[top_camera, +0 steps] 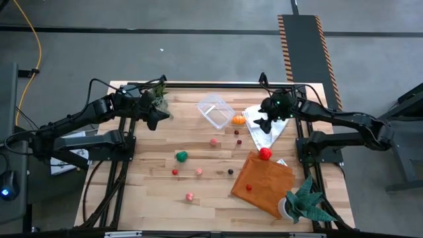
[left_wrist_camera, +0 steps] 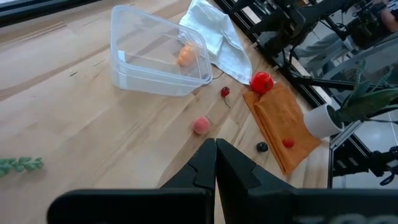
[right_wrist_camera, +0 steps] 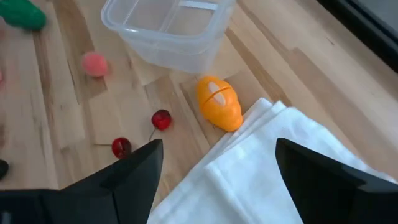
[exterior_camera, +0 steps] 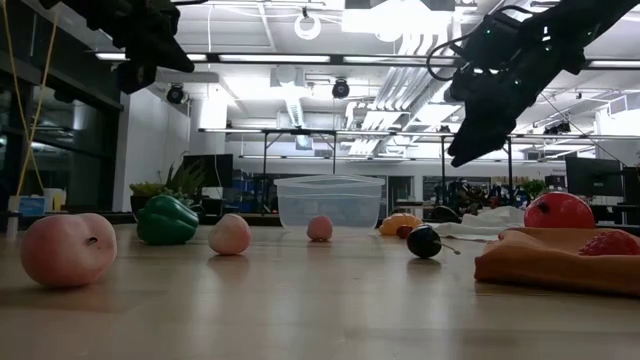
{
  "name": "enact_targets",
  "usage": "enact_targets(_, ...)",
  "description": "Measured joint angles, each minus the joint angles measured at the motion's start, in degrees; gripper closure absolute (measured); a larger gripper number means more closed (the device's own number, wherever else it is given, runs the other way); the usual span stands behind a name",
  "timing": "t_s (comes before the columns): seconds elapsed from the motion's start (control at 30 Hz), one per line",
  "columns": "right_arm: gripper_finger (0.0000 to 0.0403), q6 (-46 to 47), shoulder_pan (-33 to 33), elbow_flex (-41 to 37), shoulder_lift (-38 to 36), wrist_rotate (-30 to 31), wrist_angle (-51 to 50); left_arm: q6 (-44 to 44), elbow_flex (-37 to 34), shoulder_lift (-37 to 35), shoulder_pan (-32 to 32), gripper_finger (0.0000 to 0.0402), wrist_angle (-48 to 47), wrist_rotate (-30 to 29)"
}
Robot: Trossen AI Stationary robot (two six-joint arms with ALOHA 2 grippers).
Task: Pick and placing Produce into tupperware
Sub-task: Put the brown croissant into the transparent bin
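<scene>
Tupperware (top_camera: 215,110) lies empty at twelve o'clock in the high view, produce scattered below it: nothing is packed yet. The left gripper (top_camera: 153,119) waits at ten o'clock, clenched. The right wrist view shows the right gripper (right_wrist_camera: 214,165) spread wide, grasping nothing, above the white cloth just beside the orange piece.

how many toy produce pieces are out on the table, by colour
red produce: 5
pink produce: 3
orange produce: 1
green produce: 1
dark produce: 1
total: 11
</scene>
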Motion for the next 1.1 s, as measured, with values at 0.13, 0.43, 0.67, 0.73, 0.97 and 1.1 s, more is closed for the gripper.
enact_targets(0.13, 0.0100, 2.6, 0.0, 0.0, 0.0, 0.0, 0.0, 0.0, 0.0, 0.0, 0.0, 0.0401, 0.0, 0.0)
enact_targets(0.43, 0.0100, -8.1, 0.0, 0.0, 0.7, -0.5, 4.6, 0.5, 0.0, 0.0, 0.0, 0.0401, 0.0, 0.0)
enact_targets(0.67, 0.0100, -17.5, 0.0, 0.0, 8.2, -4.1, 8.4, 3.8, 0.0, 0.0, 0.0, 0.0401, 0.0, 0.0)
enact_targets(0.73, 0.0100, -20.3, 0.0, 0.0, 11.0, -4.1, 9.0, 3.8, 0.0, 0.0, 0.0, 0.0401, 0.0, 0.1)
enact_targets(0.97, 0.0100, -26.9, 0.0, 0.0, 17.4, -5.0, 14.1, 3.1, 0.0, 0.0, 0.0, 0.0401, -0.4, 0.3)
enact_targets(1.1, 0.0100, -27.2, -1.0, 0.0, 19.9, -7.4, 19.1, 3.0, 0.0, 0.0, 0.0, 0.0401, -0.4, 0.3)
